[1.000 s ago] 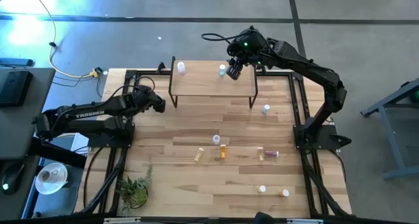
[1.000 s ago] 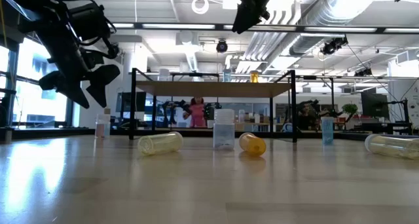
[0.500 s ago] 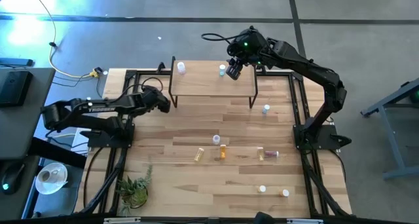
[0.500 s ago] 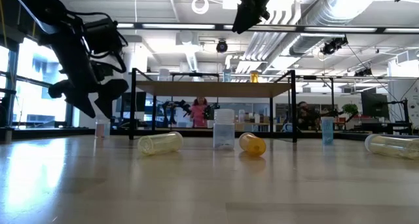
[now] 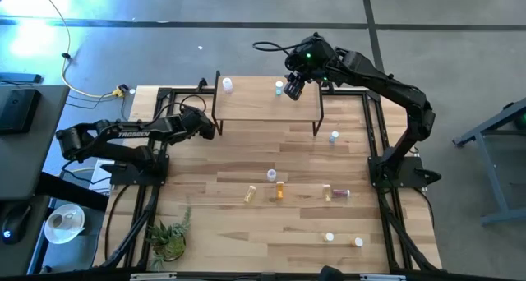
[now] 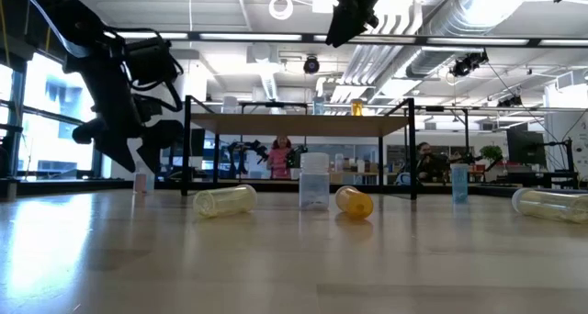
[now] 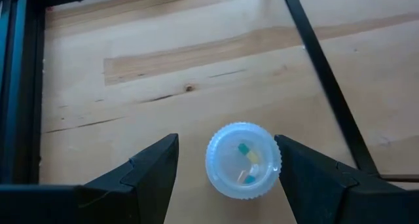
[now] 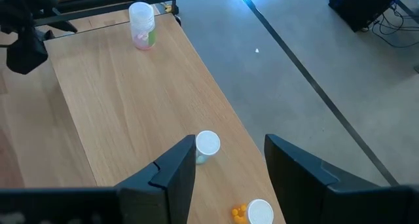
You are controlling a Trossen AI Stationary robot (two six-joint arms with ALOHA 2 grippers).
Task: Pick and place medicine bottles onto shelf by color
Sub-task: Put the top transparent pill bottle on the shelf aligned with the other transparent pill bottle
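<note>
The left gripper (image 7: 226,168) is partly open and holds nothing; it hangs directly over an upright clear bottle (image 7: 243,160) with a white cap, which stands on the table (image 5: 246,154) at the left, beside the shelf's (image 5: 255,104) left legs. The right gripper (image 8: 229,165), also open and empty, hovers above the far right part of the shelf. I judge the task is in an early stage: about three bottles stand on the shelf, while around eight are on the table, several of them lying on their side
</note>
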